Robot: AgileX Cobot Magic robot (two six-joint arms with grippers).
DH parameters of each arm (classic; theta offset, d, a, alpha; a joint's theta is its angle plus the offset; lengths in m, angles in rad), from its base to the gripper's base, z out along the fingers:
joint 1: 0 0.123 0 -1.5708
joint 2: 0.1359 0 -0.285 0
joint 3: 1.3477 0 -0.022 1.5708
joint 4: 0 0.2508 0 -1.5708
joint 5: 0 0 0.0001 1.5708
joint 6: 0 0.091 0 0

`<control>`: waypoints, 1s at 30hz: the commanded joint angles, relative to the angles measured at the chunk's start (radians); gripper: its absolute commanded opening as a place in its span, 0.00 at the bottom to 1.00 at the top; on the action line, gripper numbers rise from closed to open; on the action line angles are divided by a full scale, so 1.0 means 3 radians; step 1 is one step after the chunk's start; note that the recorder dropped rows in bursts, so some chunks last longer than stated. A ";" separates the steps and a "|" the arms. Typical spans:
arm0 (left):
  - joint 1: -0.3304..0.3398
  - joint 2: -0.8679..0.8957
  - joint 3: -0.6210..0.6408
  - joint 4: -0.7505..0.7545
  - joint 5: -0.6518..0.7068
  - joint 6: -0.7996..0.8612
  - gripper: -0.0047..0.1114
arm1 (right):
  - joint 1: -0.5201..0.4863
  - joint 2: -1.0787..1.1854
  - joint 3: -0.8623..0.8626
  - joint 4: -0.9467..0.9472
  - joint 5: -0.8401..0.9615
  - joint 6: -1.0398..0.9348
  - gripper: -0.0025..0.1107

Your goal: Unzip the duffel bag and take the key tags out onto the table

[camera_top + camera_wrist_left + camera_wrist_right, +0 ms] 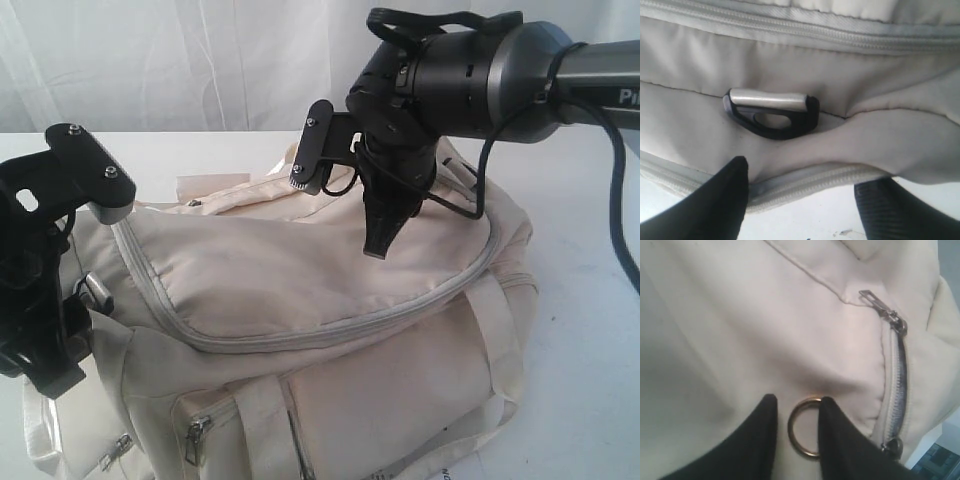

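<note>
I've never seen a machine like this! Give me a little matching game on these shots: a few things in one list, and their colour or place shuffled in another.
Things:
1. metal ring
2. clip
3. duffel bag
4. table

Descriptions:
A. plain white
B. black with a silver bar
C. between the fingers of the right gripper
D. cream fabric

Pairs: 1-C; 2-B; 3-D; 4-A

exterior low, near; 2 wrist views hugging bag (300, 270)
</note>
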 commanded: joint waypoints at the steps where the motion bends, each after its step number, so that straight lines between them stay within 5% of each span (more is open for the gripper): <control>1: 0.0004 -0.0027 -0.0011 -0.0121 0.0058 -0.0023 0.60 | 0.0000 -0.0005 0.0013 -0.0044 0.0127 0.0030 0.10; 3: 0.0004 -0.0027 -0.0011 -0.0121 0.0058 -0.0023 0.60 | 0.0000 -0.0018 0.0013 -0.0044 0.0217 0.0077 0.02; 19: 0.0004 -0.0027 -0.0011 -0.0132 0.0071 -0.0023 0.60 | -0.0006 -0.0411 0.0007 -0.0072 0.0563 0.0241 0.02; 27: 0.0004 -0.0027 -0.0011 -0.0148 0.0071 -0.0023 0.60 | -0.0006 -0.0427 0.0007 0.0129 0.0189 0.1892 0.04; 30: 0.0004 -0.0027 -0.0011 -0.0154 0.0071 -0.0023 0.60 | -0.0006 -0.0419 0.0007 0.0281 0.0068 0.2171 0.17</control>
